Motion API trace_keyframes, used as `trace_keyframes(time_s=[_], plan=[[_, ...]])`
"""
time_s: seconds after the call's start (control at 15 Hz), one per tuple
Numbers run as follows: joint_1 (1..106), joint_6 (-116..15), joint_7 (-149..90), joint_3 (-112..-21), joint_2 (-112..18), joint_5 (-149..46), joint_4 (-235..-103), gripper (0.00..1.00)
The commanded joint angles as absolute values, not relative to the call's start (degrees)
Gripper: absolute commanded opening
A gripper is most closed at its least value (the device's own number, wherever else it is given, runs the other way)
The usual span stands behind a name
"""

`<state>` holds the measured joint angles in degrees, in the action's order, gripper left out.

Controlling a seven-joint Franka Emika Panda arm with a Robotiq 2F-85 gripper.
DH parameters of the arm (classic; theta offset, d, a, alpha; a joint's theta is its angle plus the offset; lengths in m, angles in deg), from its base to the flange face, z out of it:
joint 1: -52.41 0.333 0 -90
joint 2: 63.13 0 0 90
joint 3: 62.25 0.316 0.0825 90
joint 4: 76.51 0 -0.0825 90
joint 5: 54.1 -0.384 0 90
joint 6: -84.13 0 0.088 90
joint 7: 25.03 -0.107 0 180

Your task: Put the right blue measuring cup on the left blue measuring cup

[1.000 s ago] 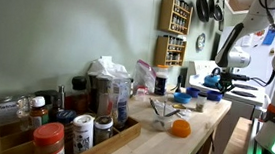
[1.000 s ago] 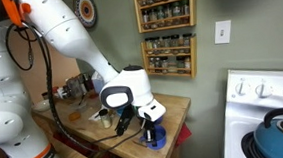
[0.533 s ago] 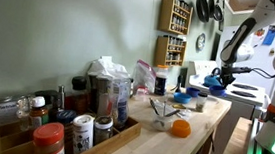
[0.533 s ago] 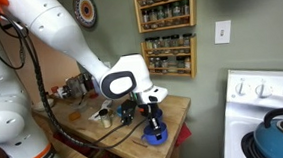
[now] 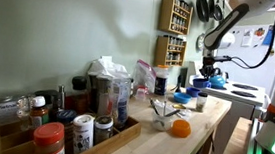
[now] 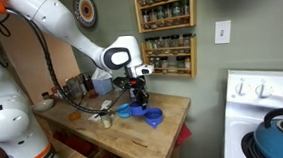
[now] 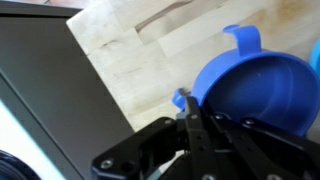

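Note:
My gripper (image 6: 140,97) is shut on the rim of a blue measuring cup (image 6: 152,116) and holds it well above the wooden counter (image 6: 136,140). In the wrist view the cup (image 7: 262,82) fills the right side, and its rim sits between my closed fingers (image 7: 190,120). A second blue measuring cup (image 6: 124,111) rests on the counter just beside the held one. In an exterior view the held cup (image 5: 200,83) hangs under the gripper (image 5: 204,75) above and beyond the resting cup (image 5: 183,96).
An orange (image 5: 179,128) and a glass bowl (image 5: 160,111) stand on the counter. Jars fill a wooden tray (image 5: 62,131) near the camera. A spice rack (image 6: 166,32) hangs on the wall, and a stove (image 6: 269,105) stands beside the counter's end.
My gripper has risen from the counter's near edge and moved toward the wall with the blue cup in it, closer to the second cup.

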<state>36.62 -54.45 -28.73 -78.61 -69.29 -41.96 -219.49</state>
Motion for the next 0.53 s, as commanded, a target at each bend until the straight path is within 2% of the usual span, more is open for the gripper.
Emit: trace_keyframes(time_s=[0.0, 0.07, 0.2, 0.47], plan=[[36.7, -53.4, -25.6, -78.2, -69.0, -45.1, -218.7, 0.05], [36.8, -53.0, -23.9, -78.3, -68.7, -46.6, -218.2, 0.01], [37.1, -53.2, -15.5, -80.3, -68.2, -57.6, -217.9, 0.01], [35.5, -52.9, -6.2, -83.1, -66.2, -67.2, -215.5, 0.01]])
